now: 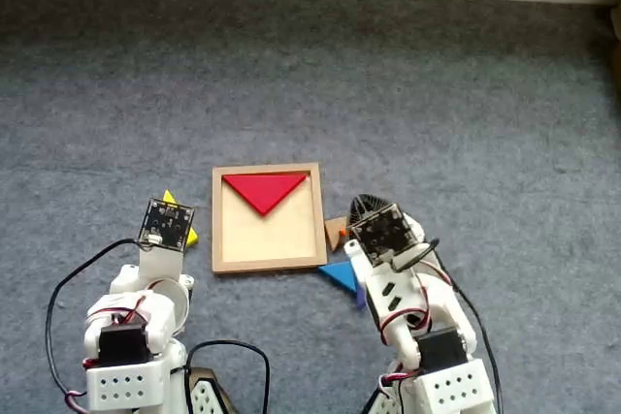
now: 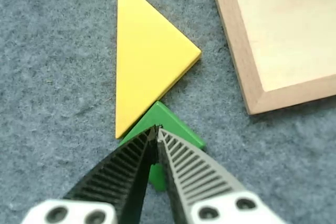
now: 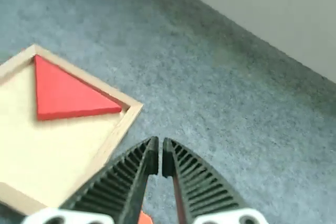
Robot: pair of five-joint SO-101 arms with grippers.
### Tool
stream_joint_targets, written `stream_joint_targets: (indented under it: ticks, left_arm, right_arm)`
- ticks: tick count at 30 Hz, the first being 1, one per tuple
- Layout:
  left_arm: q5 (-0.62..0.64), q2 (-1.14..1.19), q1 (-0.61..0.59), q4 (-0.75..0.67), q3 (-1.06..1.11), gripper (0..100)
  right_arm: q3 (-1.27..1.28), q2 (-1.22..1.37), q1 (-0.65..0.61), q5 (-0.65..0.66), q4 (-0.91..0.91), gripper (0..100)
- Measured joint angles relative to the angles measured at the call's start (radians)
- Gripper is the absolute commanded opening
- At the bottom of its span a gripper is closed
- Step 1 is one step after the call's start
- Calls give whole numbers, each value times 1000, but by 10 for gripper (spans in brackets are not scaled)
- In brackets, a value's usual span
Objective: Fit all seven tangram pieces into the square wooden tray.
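Note:
The square wooden tray [image 1: 221, 239] lies on the grey carpet with a red triangle [image 1: 264, 189] in its far part. My left gripper [image 2: 156, 130] is shut, its tips just over a green piece [image 2: 176, 129] that touches a yellow triangle [image 2: 147, 56] beside the tray's corner [image 2: 247, 77]. My right gripper [image 3: 159, 144] is shut and empty, held above the carpet close to the tray's rim [image 3: 118, 135], with the red triangle [image 3: 63, 93] beyond it. An orange piece [image 1: 335, 232] and a blue triangle [image 1: 340, 275] lie by the right arm [image 1: 388, 230].
The left arm's wrist [image 1: 167, 225] covers most of the yellow triangle [image 1: 171, 199] in the high view. Open carpet stretches beyond the tray to a pale wall at the far edge. Cables trail near both arm bases.

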Motion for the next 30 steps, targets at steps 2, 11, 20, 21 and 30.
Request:
stream_joint_targets:
  ticks: [2, 11, 20, 21, 30]
  left_arm:
    - [0, 0, 0, 0, 0, 24]
    - [0, 0, 21, 0, 0, 22]
    - [0, -3, -26, 0, -38, 21]
    - [0, -3, -49, 0, -75, 21]
    - [-75, -3, -190, 0, -397, 25]
  right_arm:
    - [0, -52, 25, -52, 52, 27]
    - [0, -129, 35, -203, 273, 23]
    - [0, -129, 34, -252, 474, 23]
    - [0, -129, 34, -252, 489, 23]
    - [0, -129, 34, -252, 529, 22]
